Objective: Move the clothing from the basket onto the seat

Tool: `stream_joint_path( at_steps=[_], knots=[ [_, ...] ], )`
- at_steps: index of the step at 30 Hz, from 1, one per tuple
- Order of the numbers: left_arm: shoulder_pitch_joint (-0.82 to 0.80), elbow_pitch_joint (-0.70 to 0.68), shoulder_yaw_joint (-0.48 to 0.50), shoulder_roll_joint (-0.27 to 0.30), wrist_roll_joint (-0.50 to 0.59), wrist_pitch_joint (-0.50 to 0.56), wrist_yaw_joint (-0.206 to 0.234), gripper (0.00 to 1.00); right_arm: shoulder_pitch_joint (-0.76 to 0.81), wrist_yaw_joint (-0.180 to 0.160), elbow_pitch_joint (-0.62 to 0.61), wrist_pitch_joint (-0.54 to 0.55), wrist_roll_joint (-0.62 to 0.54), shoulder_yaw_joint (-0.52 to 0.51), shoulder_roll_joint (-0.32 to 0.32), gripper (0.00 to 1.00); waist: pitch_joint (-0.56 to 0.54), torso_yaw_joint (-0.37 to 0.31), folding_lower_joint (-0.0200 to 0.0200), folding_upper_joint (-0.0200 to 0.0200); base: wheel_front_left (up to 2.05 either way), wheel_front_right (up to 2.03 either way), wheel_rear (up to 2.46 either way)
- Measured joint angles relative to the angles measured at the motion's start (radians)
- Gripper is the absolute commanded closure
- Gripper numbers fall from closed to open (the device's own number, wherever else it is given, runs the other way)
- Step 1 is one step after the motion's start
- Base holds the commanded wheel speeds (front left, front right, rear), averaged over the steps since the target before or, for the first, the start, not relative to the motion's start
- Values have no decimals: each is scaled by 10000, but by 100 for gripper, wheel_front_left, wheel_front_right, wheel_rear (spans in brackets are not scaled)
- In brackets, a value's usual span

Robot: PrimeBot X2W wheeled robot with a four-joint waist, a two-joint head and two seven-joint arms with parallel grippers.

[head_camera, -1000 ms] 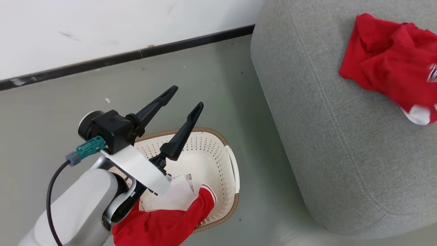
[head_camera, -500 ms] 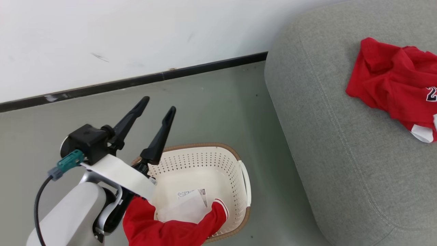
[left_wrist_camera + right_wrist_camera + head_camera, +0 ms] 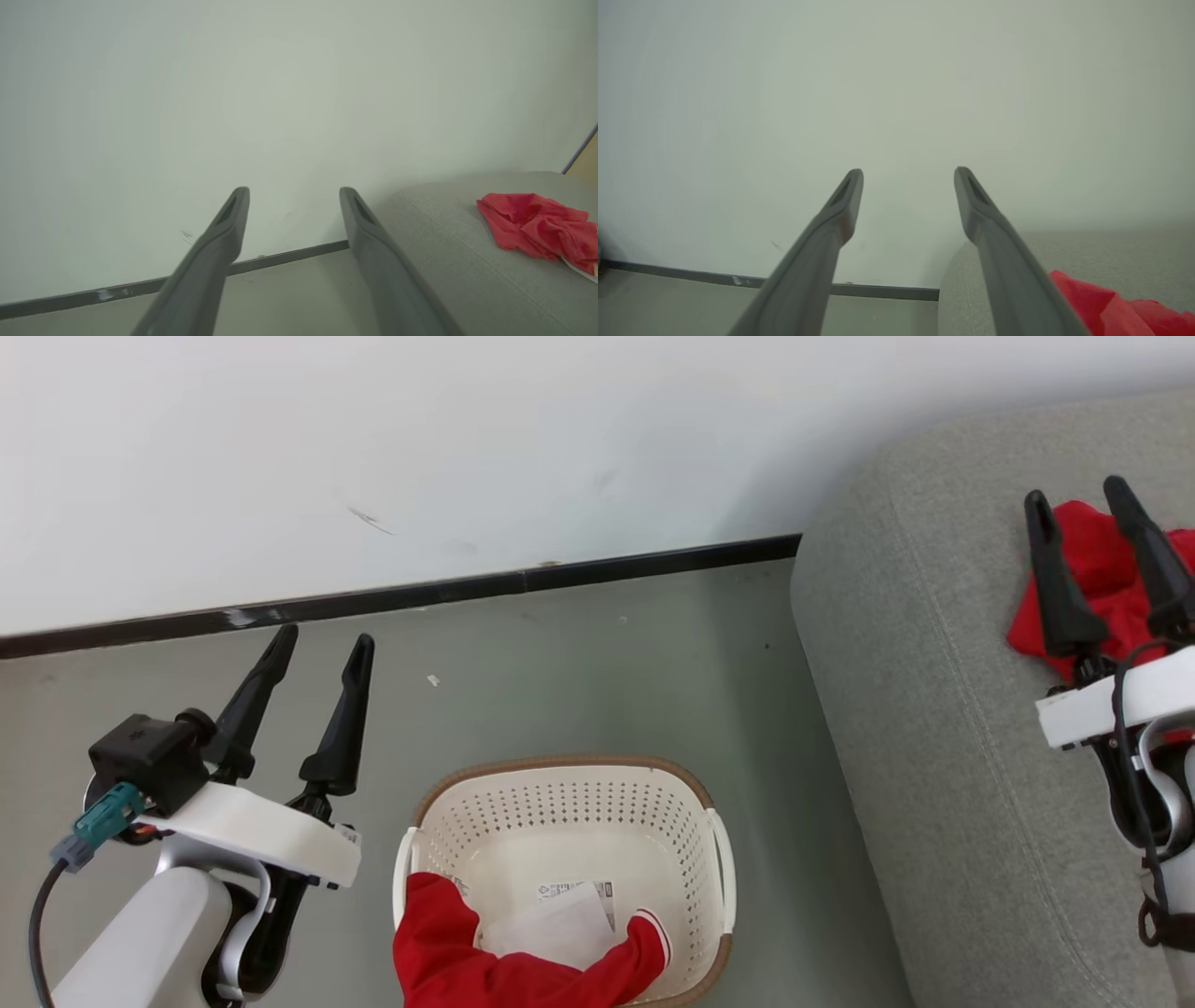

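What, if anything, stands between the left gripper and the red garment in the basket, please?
Nothing visible does: the open left gripper is beside the open-topped basket, the red garment draped over its near rim.

plain indoor room, domestic-style setup, real home or mock-up can't tell, bare scuffed white wall (image 3: 467, 429), black skirting strip (image 3: 467, 586), smooth grey-green floor (image 3: 579, 681), large grey woven-fabric upholstered seat (image 3: 934, 756), cream-white perforated plastic laundry basket (image 3: 560, 803) on the floor, red garment (image 3: 467, 971) hanging over its rim
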Motion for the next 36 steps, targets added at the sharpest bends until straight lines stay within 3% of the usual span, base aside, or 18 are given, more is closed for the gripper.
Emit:
stream_joint_path(
  at_steps=[14, 24, 36],
  knots=[
    [1304, 236, 1043, -341, -380, -182, 512, 0, 1796, 0, -359, -29, -500, -437, 604, 0, -573, 843, 0, 0, 0, 0, 0],
    [1893, 207, 1718, -604, -127, -211, 508, 0, 3053, 0, -803, -29, -736, -677, 1471, 0, -901, 1210, 0, 0, 0, 0, 0],
    [2369, -117, 2207, -968, 642, -211, 282, 0, 3599, 0, -1279, -29, -1137, -640, 1567, 0, -1046, 1242, 0, 0, 0, 0, 0]
  ],
)
